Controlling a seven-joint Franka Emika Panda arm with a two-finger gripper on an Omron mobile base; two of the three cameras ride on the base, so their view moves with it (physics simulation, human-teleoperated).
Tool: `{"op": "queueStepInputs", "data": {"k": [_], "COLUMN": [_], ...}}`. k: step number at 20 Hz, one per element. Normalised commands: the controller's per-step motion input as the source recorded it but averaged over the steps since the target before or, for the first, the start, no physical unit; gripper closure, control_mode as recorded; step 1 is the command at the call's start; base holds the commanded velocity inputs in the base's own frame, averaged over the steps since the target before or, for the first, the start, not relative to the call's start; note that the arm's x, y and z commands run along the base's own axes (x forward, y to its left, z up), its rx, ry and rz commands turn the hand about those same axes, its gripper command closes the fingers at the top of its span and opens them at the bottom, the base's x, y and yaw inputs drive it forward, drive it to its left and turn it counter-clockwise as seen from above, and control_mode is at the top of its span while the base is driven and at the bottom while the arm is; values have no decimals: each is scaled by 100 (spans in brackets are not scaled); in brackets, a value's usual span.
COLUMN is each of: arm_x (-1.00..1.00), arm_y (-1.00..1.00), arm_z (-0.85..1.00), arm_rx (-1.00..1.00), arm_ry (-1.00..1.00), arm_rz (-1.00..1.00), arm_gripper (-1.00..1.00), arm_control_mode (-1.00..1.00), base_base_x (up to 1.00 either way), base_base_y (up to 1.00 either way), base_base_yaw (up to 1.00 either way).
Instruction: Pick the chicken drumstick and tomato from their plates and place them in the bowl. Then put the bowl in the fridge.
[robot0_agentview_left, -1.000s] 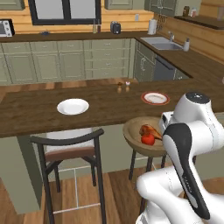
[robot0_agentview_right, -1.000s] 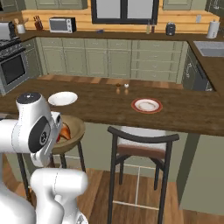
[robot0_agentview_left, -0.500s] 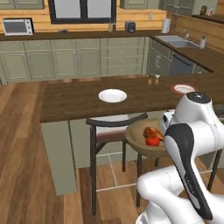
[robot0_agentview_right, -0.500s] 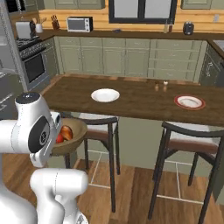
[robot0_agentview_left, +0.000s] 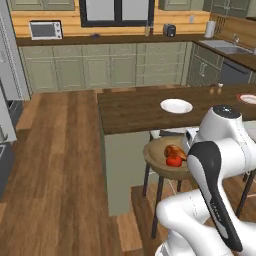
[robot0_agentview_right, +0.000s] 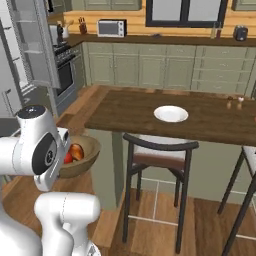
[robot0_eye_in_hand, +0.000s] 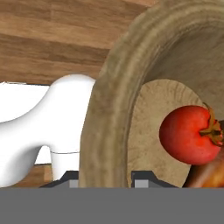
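The claw (robot0_eye_in_hand: 105, 177) is clamped on the thick rim of the round light-brown wooden bowl (robot0_eye_in_hand: 103, 118), with the small red tomato (robot0_eye_in_hand: 188, 134) and the glossy orange-brown chicken drumstick (robot0_eye_in_hand: 209, 175) just beyond its fingertips.

Dark wooden counter (robot0_agentview_left: 135, 107) ahead of me, on pale green base. White plate (robot0_agentview_left: 176, 105) lies flat on counter top, bare. Second plate with reddish rim (robot0_agentview_left: 247, 98) at far right edge of counter, partly cut off. Two small shakers (robot0_agentview_right: 234, 103) stand close together on counter beyond white plate. Wood-plank floor (robot0_agentview_left: 55, 165) below; dark-framed stool (robot0_agentview_right: 159, 162) stands on it, tucked against counter.
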Motion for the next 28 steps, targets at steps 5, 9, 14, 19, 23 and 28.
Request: {"op": "queueStepInputs", "data": {"k": [5, 9, 14, 19, 23, 28], "arm_x": [0, 0, 0, 0, 0, 0], "arm_y": [0, 0, 0, 0, 0, 0], "arm_z": [0, 0, 0, 0, 0, 0], "arm_rx": [0, 0, 0, 0, 0, 0], "arm_ry": [0, 0, 0, 0, 0, 0], "arm_rz": [0, 0, 0, 0, 0, 0], "arm_gripper": [100, 100, 100, 100, 100, 100], "arm_control_mode": [100, 100, 100, 100, 100, 100], "base_base_x": [68, 77, 34, 40, 67, 96], "base_base_y": [100, 100, 97, 11, -6, -1], "base_base_yaw": [-1, -5, -16, -7, 0, 0]}}
